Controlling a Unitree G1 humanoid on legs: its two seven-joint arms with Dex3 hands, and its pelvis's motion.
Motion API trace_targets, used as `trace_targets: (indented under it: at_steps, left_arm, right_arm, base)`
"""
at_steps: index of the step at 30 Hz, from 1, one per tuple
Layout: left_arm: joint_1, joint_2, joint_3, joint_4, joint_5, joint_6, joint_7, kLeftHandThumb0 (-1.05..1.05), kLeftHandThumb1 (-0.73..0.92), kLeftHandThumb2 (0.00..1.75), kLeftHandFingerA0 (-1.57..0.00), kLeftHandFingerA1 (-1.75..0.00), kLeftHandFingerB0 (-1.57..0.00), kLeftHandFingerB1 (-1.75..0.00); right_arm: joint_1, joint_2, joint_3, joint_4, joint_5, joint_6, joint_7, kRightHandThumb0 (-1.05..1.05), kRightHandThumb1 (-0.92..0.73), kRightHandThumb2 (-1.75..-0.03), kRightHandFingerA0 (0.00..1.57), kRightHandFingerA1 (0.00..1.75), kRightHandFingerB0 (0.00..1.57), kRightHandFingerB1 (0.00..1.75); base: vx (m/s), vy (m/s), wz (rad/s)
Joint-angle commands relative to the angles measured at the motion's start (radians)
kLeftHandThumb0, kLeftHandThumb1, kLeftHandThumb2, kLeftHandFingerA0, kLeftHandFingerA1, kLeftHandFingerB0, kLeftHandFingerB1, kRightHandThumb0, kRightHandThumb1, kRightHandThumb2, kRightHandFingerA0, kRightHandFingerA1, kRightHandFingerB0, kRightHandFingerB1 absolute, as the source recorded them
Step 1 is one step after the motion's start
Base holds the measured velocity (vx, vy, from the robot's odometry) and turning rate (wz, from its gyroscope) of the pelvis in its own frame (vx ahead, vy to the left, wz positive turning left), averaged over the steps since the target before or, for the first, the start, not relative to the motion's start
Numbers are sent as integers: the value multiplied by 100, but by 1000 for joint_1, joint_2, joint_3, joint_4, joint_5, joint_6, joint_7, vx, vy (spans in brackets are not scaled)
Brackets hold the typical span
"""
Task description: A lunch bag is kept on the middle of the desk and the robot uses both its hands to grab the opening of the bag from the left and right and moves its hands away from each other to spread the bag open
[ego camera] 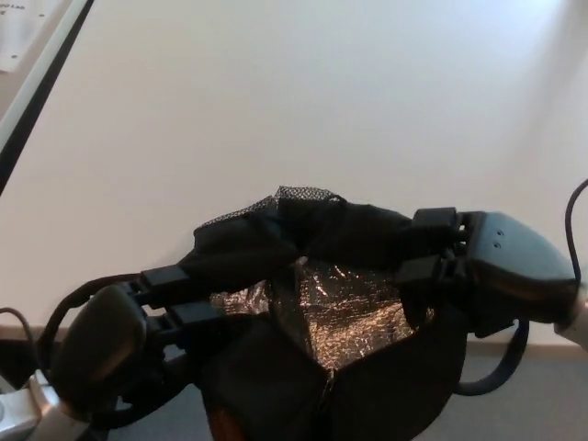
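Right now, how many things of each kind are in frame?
Lunch bag: 1
Robot hands: 2, the left hand and the right hand
Desk: 1
Sheet of paper: 1
Total: 5

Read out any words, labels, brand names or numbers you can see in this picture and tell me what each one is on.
No text can be read.
Sheet of paper at the top left corner: dark printed marks, too small and blurred to read.
Lunch bag, left hand, right hand and desk: no label, brand or number shows.
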Motion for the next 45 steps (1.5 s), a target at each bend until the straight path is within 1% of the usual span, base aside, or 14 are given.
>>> trace_targets:
  at_steps: [1, 7, 10, 11, 17, 22, 23, 24, 26, 28, 31, 32, 34, 45]
  left_arm:
    - [-18, 237, 79, -19, 11, 53, 13, -19, 41, 119, -100, -163, -86, -147]
    - [-368, 75, 132, -159, -5, 93, -110, -10, 36, 111, -95, -162, -80, -151]
    - [-499, 20, 136, -123, -11, 117, -156, -17, 43, 98, -107, -133, -92, -101]
    - [-620, -34, 120, -68, 21, 138, -112, -29, 57, 74, -105, -127, -99, -95]
    - [-733, -90, 183, -66, -68, 174, -160, -17, 48, 113, -97, -149, -88, -143]
    - [-751, -82, 209, -41, -90, 149, -178, -10, 40, 108, -97, -131, -91, -121]
    - [-747, -77, 214, -41, -97, 152, -202, -14, 44, 96, -89, -130, -90, -104]
    - [-724, -71, 224, -55, -104, 182, -241, -9, 54, 75, -73, -70, -74, -47]
    - [-700, -69, 230, -68, -101, 193, -254, -8, 53, 74, -60, -54, -57, -41]
    - [-676, -64, 230, -83, -78, 216, -252, 1, 40, 95, -23, -54, -21, -54]
    - [-660, -41, 212, -79, -21, 248, -232, 1, 48, 70, -25, -33, -14, -34]
    - [-655, -29, 209, -79, -13, 254, -245, -1, 48, 68, -22, -33, -9, -35]
    - [-648, -17, 208, -80, -6, 269, -253, 0, 51, 72, -24, -32, -8, -35]
    - [-641, 104, 261, -68, -55, 311, -320, 2, 39, 101, -9, -49, -6, -50]
  right_arm:
    - [-60, -149, -42, 83, -26, 132, 81, -23, -50, -60, 88, 159, 81, 145]
    - [-331, 109, -76, 165, 32, 269, 272, -31, -55, -61, 79, 156, 70, 141]
    - [-422, 190, -115, 208, 79, 298, 322, -19, -48, -54, 85, 138, 76, 105]
    - [-517, 216, -50, 215, -34, 434, 284, -41, -67, -59, 85, 97, 66, 53]
    - [-623, 329, -301, 258, 305, 493, 708, -51, -82, -64, 64, 100, 66, 89]
    - [-683, 267, -134, 244, 7, 557, 330, -41, -67, -61, 67, 117, 68, 77]
    - [-688, 277, -151, 250, 32, 582, 402, -43, -67, -60, 18, 89, 27, 48]
    - [-685, 290, -186, 270, 86, 578, 493, -44, -48, -77, 0, 14, 6, 32]
    - [-681, 288, -170, 275, 63, 577, 476, -38, -55, -58, 0, 17, 22, 30]
    - [-668, 296, -233, 293, 142, 549, 579, -30, -57, -104, 0, 49, 1, 50]
    - [-648, 283, -227, 298, 120, 556, 570, -30, -60, -107, 1, 51, 0, 48]
    - [-641, 283, -242, 300, 133, 565, 585, -50, -68, -61, 41, 35, 10, 30]
    - [-647, 272, -213, 296, 91, 595, 578, -50, -65, -72, 5, 27, 8, 34]
    - [-634, 158, -369, 272, 203, 677, 670, -31, -33, -69, 23, 53, 0, 28]
  base:
    - [0, 0, 0]
    - [0, 0, 0]
    - [0, 0, 0]
    - [0, 0, 0]
    - [0, 0, 0]
    - [0, 0, 0]
    - [0, 0, 0]
    - [0, 0, 0]
    - [0, 0, 0]
    - [0, 0, 0]
    - [0, 0, 0]
    - [0, 0, 0]
    - [0, 0, 0]
    - [0, 0, 0]
